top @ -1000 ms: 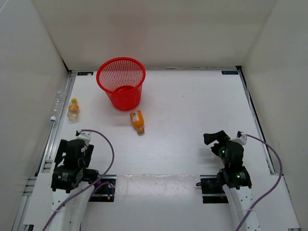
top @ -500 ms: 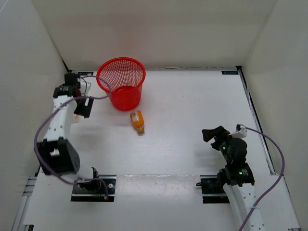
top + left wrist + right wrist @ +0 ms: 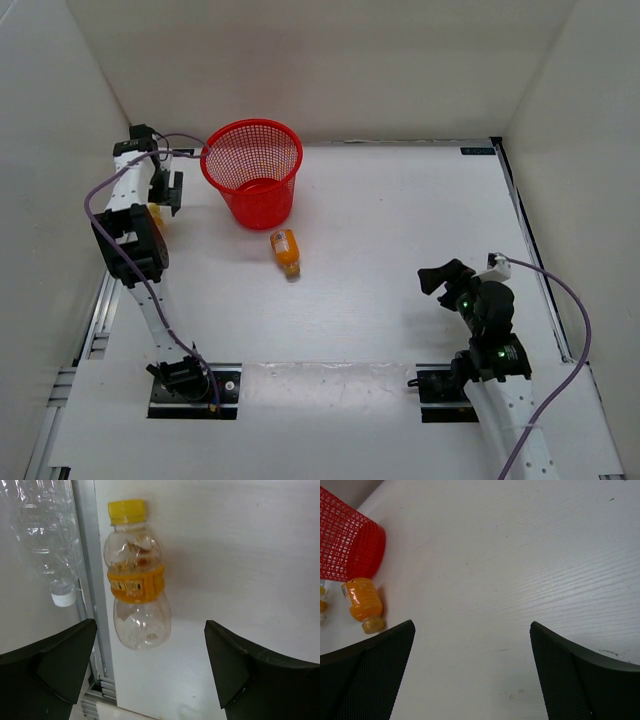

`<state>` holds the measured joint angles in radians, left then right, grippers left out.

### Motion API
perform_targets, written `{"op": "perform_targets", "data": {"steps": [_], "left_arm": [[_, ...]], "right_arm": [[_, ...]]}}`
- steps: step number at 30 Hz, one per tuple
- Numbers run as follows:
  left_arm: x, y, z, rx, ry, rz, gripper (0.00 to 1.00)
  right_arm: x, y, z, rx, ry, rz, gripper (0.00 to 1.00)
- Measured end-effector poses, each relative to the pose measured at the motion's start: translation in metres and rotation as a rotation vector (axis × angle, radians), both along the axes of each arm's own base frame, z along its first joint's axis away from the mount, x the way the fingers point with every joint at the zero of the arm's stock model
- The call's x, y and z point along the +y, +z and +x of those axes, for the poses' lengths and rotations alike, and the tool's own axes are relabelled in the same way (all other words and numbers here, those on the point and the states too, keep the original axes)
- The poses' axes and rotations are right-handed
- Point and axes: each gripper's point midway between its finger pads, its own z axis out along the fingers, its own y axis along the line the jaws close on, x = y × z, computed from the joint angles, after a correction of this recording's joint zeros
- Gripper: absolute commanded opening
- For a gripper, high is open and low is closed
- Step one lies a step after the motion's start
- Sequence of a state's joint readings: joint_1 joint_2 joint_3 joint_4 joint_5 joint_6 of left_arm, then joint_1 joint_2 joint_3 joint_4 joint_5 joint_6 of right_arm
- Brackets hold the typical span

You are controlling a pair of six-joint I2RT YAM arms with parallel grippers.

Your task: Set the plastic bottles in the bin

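Note:
A stubby bottle (image 3: pixel 136 580) with a yellow cap and an orange label lies by the table's left rail. My left gripper (image 3: pixel 150 665) hangs open above the bottle, touching nothing. From above, that gripper (image 3: pixel 165 190) sits left of the red mesh bin (image 3: pixel 262 205). Only a sliver of the bottle (image 3: pixel 153 211) shows past the arm. A clear bottle (image 3: pixel 45 540) with a white cap lies beyond the rail against the wall. A second orange bottle (image 3: pixel 286 252) lies in front of the bin. My right gripper (image 3: pixel 445 280) is open and empty, far to the right.
A metal rail (image 3: pixel 90 580) runs along the left table edge between the two nearby bottles. White walls enclose the table on three sides. The right wrist view shows the bin (image 3: pixel 347 540) and the orange bottle (image 3: pixel 364 604) far off to the left.
My left arm has swung out from its folded pose near the base to the far left corner beside the bin, above the yellow-capped bottle. The right arm has barely shifted.

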<state>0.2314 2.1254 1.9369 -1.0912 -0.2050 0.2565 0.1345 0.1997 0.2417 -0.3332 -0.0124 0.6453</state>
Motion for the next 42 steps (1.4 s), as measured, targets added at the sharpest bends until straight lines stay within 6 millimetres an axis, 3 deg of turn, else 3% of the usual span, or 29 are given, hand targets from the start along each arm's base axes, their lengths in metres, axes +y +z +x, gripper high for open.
{"op": "perform_targets", "data": {"steps": [3,14,16,18,19,22,27,29,31,33,35,37,39,41,42], "left_arm": [[0.009,-0.011,0.006,-0.003,0.046,-0.020,1.00],[0.024,-0.064,-0.014,0.111,0.139,-0.063,1.00],[0.024,-0.072,-0.016,0.126,0.143,-0.073,0.86],[0.021,-0.080,-0.018,0.139,0.140,-0.092,0.66],[0.021,-0.083,-0.019,0.145,0.139,-0.099,0.45],[0.019,-0.080,-0.020,0.138,0.128,-0.116,0.11],[0.010,-0.067,-0.026,0.138,0.111,-0.153,0.11],[0.005,-0.047,-0.026,0.105,0.099,-0.157,0.11],[0.002,-0.008,-0.019,0.026,0.083,-0.126,0.11],[-0.004,0.054,0.002,-0.136,0.041,-0.059,0.11],[-0.031,0.132,0.026,-0.354,-0.054,0.013,0.11],[-0.084,0.209,0.037,-0.565,-0.195,0.060,0.11],[-0.163,0.275,0.031,-0.750,-0.388,0.058,0.13],[-0.237,0.307,0.020,-0.850,-0.568,0.017,0.13],[-0.266,0.314,0.016,-0.872,-0.642,-0.004,0.13]], "right_arm": [[0.002,0.002,0.001,0.016,0.012,0.000,0.99],[0.006,0.007,0.004,0.057,0.029,0.001,0.99],[0.006,0.009,0.004,0.055,0.033,0.001,0.99],[0.007,0.011,0.004,0.049,0.038,0.000,0.99],[0.007,0.013,0.004,0.046,0.040,-0.001,0.99],[0.007,0.015,0.004,0.036,0.042,-0.004,0.99],[0.007,0.018,0.003,0.022,0.048,-0.006,0.99],[0.009,0.018,0.003,0.022,0.056,-0.004,0.99],[0.011,0.019,0.002,0.021,0.071,0.002,0.99],[0.015,0.021,0.002,0.015,0.092,0.011,0.99],[0.020,0.022,0.004,0.012,0.114,0.023,0.99],[0.024,0.022,0.005,0.021,0.133,0.035,0.99],[0.028,0.018,0.007,0.043,0.151,0.048,0.99],[0.031,0.013,0.007,0.073,0.166,0.057,0.99],[0.033,0.009,0.007,0.090,0.171,0.060,0.99]]}}
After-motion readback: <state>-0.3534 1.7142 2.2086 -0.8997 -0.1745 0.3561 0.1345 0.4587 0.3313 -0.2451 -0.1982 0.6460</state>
